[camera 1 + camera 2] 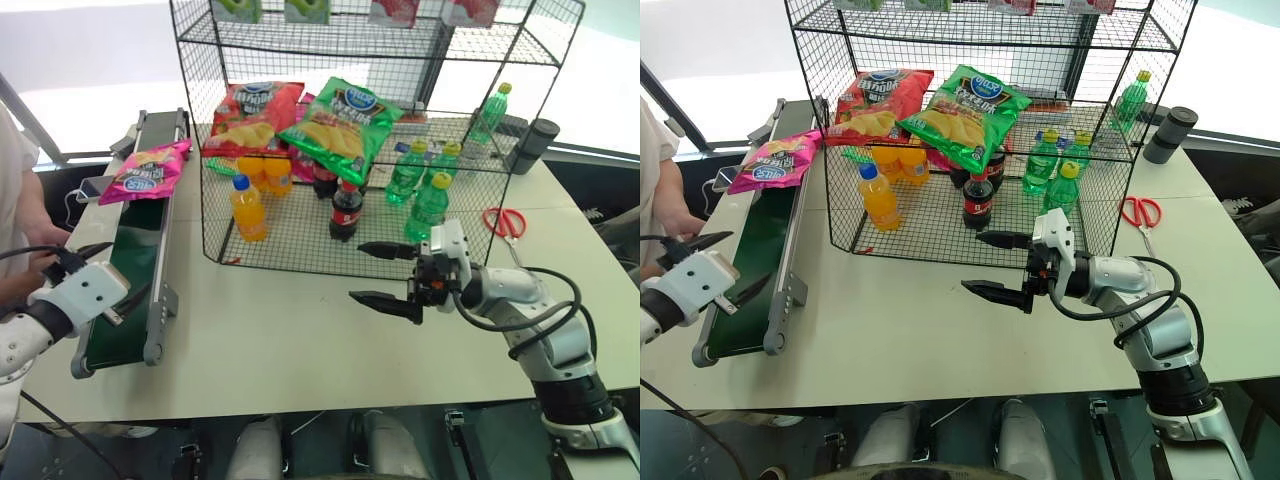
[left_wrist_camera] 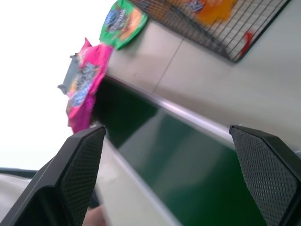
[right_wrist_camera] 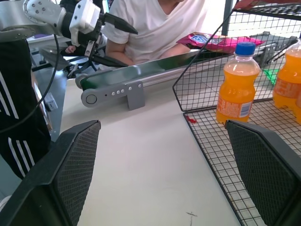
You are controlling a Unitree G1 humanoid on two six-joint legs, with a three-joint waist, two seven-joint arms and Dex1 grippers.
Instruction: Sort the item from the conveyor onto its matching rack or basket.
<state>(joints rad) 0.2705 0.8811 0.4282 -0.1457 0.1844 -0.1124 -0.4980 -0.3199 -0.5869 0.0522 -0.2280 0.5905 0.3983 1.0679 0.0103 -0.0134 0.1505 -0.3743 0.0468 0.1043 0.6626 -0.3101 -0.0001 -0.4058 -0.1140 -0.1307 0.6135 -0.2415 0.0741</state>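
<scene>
The item, a magenta-pink chip bag [image 1: 147,170], lies flat at the far end of the conveyor [image 1: 140,225], a dark-green belt with grey rails along the table's left side. The black wire rack [image 1: 300,268] stands at the table's middle back. My left gripper [image 1: 115,272] hovers open over the near end of the belt, well short of the bag, with nothing between its fingers. My right gripper [image 1: 356,271] is open and empty above the tabletop in front of the rack, pointing left toward the conveyor. The right wrist view shows the bag [image 3: 214,41] beyond the rack's corner.
A red chip bag [image 1: 250,115] and a green chip bag [image 1: 340,120] lie on the rack's middle tier. Orange bottles [image 1: 248,208], a cola bottle [image 1: 346,212] and green bottles [image 1: 430,205] stand below. Red scissors [image 1: 508,222] lie at right. A person [image 1: 15,200] sits beside the conveyor.
</scene>
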